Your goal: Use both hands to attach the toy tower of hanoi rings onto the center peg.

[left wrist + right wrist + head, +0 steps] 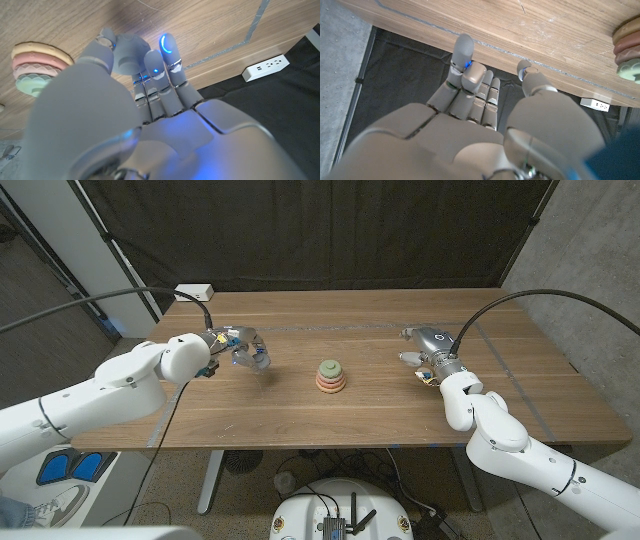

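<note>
The stack of toy rings [331, 375], green on top of pink and tan ones, stands at the middle of the wooden table [350, 420]. The peg is hidden inside the stack. My left hand [241, 349] hovers over the table to the stack's left, fingers closed on a small grey object. My right hand [424, 349] is about as far from the stack on the right, but empty, with its fingers loosely apart. The left wrist view has the rings [34, 65] beyond my left hand [145, 90]. The right wrist view catches the rings [627, 47] at the edge, past my right hand [485, 100].
A white power strip [193, 291] lies at the table's far left corner. Thin tape lines [340, 327] mark a rectangle on the tabletop. A dark curtain hangs behind the table, and cables run back from both arms.
</note>
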### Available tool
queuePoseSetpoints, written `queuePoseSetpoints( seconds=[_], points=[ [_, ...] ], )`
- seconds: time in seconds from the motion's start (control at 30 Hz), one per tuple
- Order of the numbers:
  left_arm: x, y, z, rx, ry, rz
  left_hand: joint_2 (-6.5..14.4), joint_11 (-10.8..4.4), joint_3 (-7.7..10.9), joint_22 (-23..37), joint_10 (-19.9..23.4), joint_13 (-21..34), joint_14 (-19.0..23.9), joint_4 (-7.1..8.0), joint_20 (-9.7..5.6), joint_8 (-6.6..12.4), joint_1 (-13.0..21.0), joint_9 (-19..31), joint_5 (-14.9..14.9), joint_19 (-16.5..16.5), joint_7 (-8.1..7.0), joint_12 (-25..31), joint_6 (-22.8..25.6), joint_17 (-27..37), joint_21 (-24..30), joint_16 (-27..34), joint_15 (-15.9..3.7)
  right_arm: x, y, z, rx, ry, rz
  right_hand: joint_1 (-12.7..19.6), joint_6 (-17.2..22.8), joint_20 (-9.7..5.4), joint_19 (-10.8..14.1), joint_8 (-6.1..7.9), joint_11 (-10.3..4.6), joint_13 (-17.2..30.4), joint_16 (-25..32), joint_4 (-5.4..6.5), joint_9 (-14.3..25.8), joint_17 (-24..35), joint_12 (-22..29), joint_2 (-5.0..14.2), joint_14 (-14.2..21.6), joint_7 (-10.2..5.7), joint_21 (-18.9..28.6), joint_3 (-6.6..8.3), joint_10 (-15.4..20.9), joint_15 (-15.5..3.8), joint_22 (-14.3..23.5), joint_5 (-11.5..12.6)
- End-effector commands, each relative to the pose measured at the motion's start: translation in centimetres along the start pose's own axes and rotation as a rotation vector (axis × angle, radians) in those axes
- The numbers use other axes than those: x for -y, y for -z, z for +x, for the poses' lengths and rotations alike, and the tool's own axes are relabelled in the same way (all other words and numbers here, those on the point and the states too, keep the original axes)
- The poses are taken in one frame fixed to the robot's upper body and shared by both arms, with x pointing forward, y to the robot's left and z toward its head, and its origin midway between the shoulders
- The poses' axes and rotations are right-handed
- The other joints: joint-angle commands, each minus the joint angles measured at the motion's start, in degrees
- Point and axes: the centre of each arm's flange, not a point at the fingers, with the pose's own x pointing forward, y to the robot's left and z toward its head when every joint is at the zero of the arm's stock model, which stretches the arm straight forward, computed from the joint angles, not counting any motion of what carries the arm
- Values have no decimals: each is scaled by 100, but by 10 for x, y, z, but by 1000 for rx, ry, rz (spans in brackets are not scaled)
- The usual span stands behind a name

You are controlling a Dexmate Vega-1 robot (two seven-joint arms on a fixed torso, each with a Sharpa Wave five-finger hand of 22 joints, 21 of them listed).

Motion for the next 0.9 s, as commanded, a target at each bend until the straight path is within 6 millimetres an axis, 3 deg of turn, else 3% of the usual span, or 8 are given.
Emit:
queuePoseSetpoints(
  seconds=[0.03, 0.9],
  points=[
    [-15, -6, -5, 19, -23, 11, 4, -613, 5, 9, 666, 656, 3, -7, -752, -5, 3, 22, 25, 66, -16, 28, 55, 25, 21, -27, -287, 0, 1, 0, -3, -1, 3, 9, 56, -471, -23, 12, 8, 17, 11, 8, 16, -7, -8, 45, -6, 14, 21, 9, 61, -277, 4, 14],
    [-20, -28, 7, 108, -59, 30, 12, -609, -10, 14, 719, 704, 10, -3, -754, -47, 18, 64, 32, 57, -23, -44, 99, 1, 23, -65, -288, 2, 4, -3, -15, 10, 9, -9, 147, -470, 17, 35, -13, 6, 70, 11, 15, 29, 1, 60, 70, 3, 49, 2, 152, -277, 25, 22]
  ],
)
